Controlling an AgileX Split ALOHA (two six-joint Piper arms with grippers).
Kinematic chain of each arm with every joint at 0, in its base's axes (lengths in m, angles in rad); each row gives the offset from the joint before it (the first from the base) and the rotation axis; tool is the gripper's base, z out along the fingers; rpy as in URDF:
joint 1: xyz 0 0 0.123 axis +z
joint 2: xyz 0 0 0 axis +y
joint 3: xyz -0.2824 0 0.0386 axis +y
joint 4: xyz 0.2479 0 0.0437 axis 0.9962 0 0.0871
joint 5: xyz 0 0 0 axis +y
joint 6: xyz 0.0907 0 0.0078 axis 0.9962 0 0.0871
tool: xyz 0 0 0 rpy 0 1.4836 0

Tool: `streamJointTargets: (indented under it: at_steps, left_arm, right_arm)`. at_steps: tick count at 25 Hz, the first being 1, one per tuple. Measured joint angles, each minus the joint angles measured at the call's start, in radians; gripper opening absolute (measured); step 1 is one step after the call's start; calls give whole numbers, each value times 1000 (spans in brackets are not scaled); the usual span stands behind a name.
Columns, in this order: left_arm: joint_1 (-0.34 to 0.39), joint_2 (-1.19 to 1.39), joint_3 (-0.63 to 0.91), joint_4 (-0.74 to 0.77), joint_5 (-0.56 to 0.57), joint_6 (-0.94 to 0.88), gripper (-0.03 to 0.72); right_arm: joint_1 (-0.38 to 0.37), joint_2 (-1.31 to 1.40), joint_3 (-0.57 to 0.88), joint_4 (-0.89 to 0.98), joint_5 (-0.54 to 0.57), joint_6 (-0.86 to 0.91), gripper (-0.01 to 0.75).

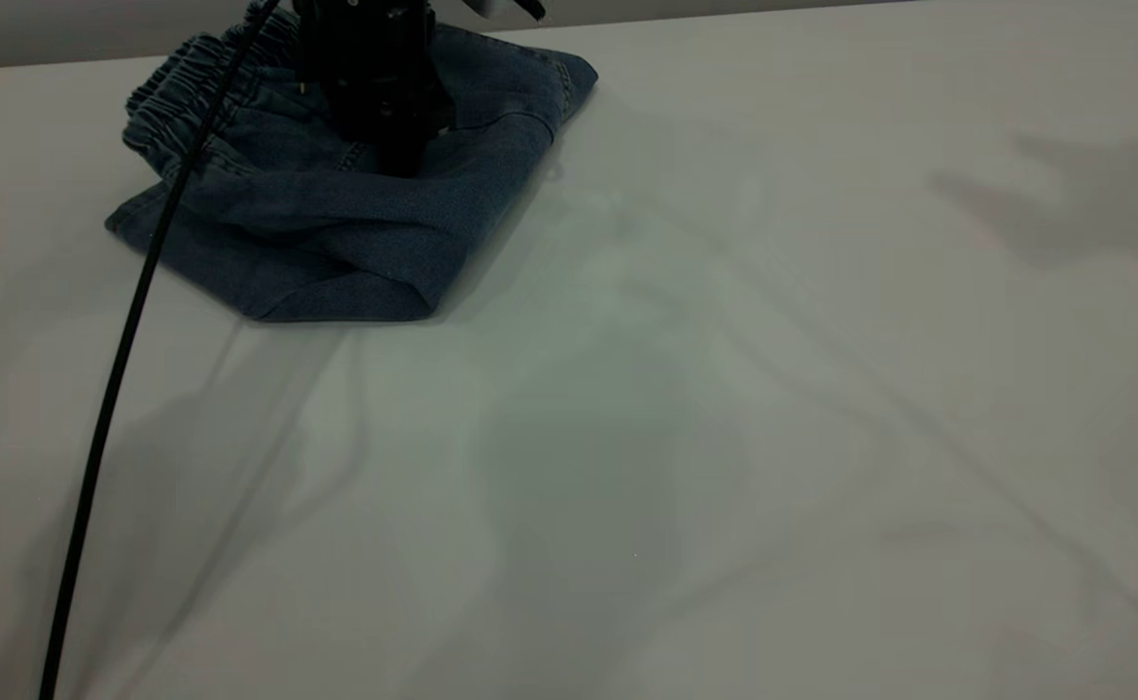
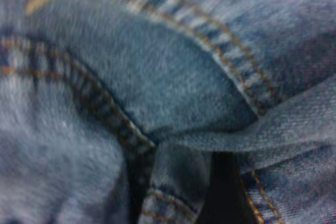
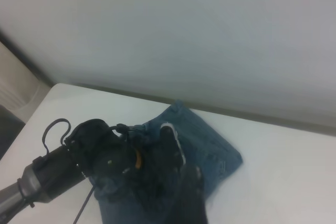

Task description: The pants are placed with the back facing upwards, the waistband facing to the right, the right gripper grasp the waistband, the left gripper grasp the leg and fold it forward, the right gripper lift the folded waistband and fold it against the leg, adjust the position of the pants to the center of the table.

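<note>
Exterior view has the pants (image 1: 355,204) bunched into a folded heap at the far left of the desk (image 1: 725,437), right under the left jaws (image 1: 396,160), which come straight down from above and press into the denim near the middle of the heap. The waistband (image 1: 175,92) sits off to the jaws' left side in that view, puckered and facing up, and a folded hem lies nearer the camera than the jaws. Can't tell how far apart the left jaws are; the left wrist view is just stitched seams and denim up close. The desk is plain white with soft shadows, and a black cable (image 1: 112,389) sweeps across its left part. Right wrist view looks down on the left arm and the pants from well away, with a pale wall (image 3: 184,35) behind; the right jaws (image 3: 181,182) are a dark blur, so their opening is unclear too.
</note>
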Motion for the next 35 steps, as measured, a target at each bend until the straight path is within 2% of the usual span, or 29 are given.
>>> streamJointTargets:
  at_steps: [7, 20, 28, 35]
  left_arm:
    - [-16, 4, 1, -261, -9, -133, 452]
    - [-156, 4, 2, -315, -3, -545, 454]
    - [-164, -18, 3, -312, 2, -472, 454]
    - [-163, -158, -23, -290, -3, -383, 454]
  right_arm:
    - [0, 0, 0, 0, -8, 0, 584]
    - [0, 0, 0, 0, -8, 0, 584]
    - [0, 0, 0, 5, -1, 1, 584]
    - [0, -28, 0, 36, 27, 1, 584]
